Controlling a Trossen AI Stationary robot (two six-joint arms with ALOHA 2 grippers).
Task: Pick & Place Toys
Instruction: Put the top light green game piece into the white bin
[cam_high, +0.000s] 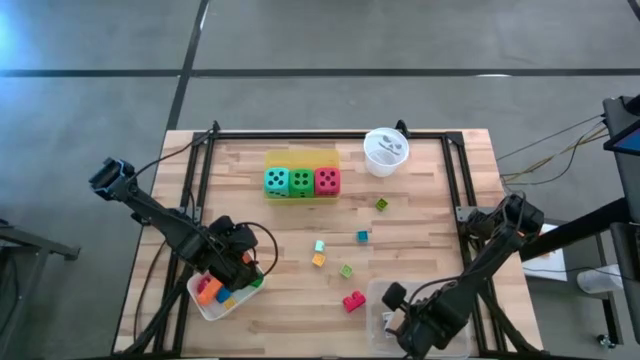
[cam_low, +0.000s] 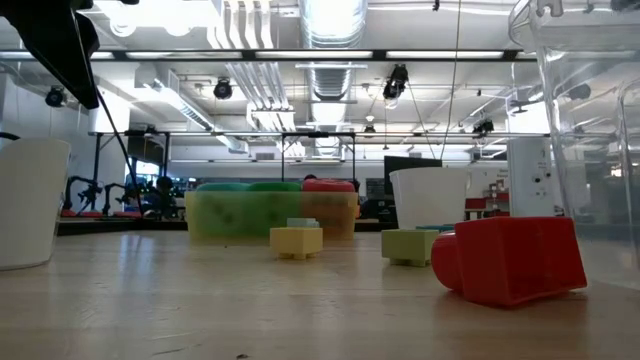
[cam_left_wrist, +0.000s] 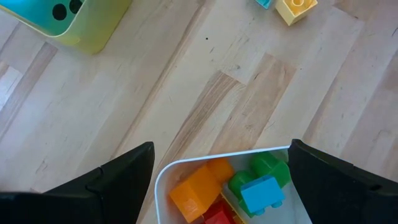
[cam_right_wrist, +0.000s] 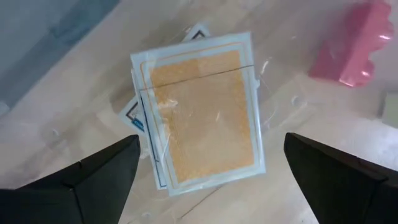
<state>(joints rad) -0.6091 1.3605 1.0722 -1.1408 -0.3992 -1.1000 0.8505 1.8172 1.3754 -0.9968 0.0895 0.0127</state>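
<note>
Several thin orange-backed playing cards (cam_right_wrist: 199, 112) lie between the right gripper (cam_right_wrist: 211, 165)'s wide, empty jaws: light, slippery; pinch edges.

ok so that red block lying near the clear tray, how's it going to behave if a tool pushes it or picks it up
The red block looks like hard moulded plastic, so probably stiff and light. It lies tilted on the bare wooden table, so a push would likely slide or rock it rather than roll it. Its glossy faces may slip between fingers unless it is gripped squarely.
</note>
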